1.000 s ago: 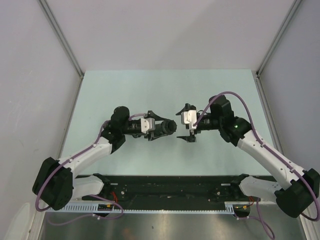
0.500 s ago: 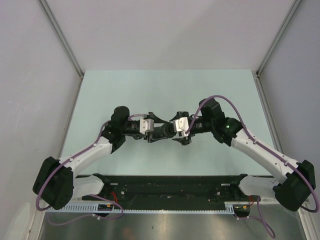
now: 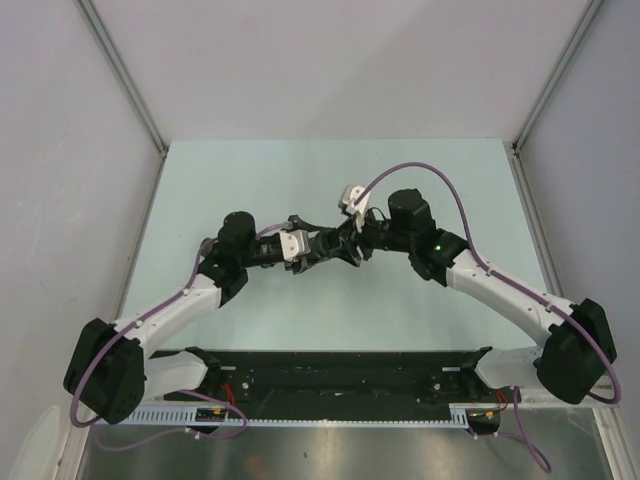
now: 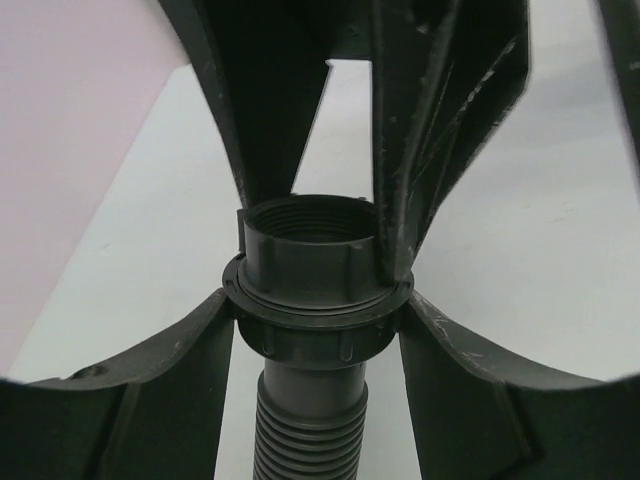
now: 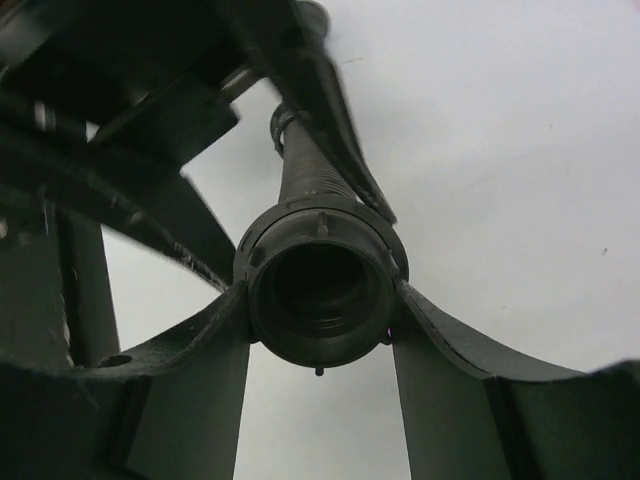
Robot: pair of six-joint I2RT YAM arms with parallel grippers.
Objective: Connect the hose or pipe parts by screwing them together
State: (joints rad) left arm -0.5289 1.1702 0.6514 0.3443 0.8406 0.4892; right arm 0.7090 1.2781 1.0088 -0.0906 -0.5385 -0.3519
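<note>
- My right claw [image 5: 320,300] has swung in from apart and now grips the ring nut [image 4: 312,250].
- My left claw [image 4: 318,315] stays clamped on the tube [image 4: 310,430], above the worktop [image 3: 250,180]; turning may begin.

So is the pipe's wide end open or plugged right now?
Open. The pipe's wide end shows bare inner threads and, in the right wrist view, a hollow bore with nothing in it.
</note>
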